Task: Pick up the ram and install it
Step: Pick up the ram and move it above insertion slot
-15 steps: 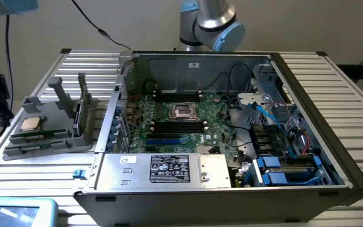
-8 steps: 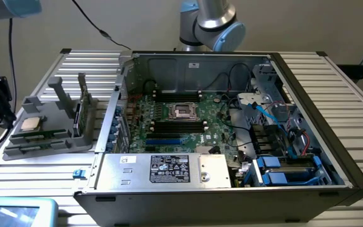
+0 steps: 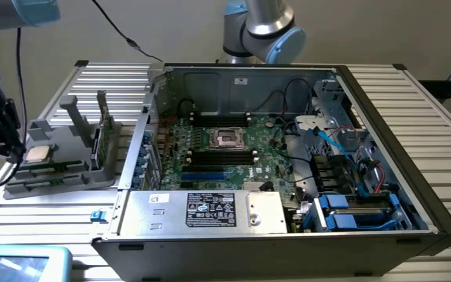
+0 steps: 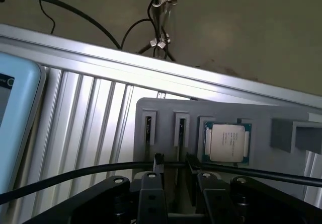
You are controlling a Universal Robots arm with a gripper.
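Two ram sticks lie edge-up in the slots of a grey holder tray (image 3: 69,176), showing as thin green strips (image 3: 49,170). In the wrist view the ram (image 4: 181,132) stands in narrow slots just beyond my fingertips. My gripper (image 3: 6,150) hangs over the tray's end on the exterior view's left. Seen from the wrist, the gripper (image 4: 174,163) is open, with nothing between its black fingers (image 4: 151,189). It is above the ram slots and apart from them. The motherboard (image 3: 225,147) lies inside the open computer case (image 3: 382,147) with its black memory slots (image 3: 221,156) beside the processor socket.
A square silver processor chip (image 4: 226,142) sits on the tray next to the ram. Grey upright posts (image 3: 80,117) rise from the tray. A black cable (image 4: 75,171) crosses in front of the fingers. A light-blue device (image 3: 22,261) lies near the slatted table's front edge.
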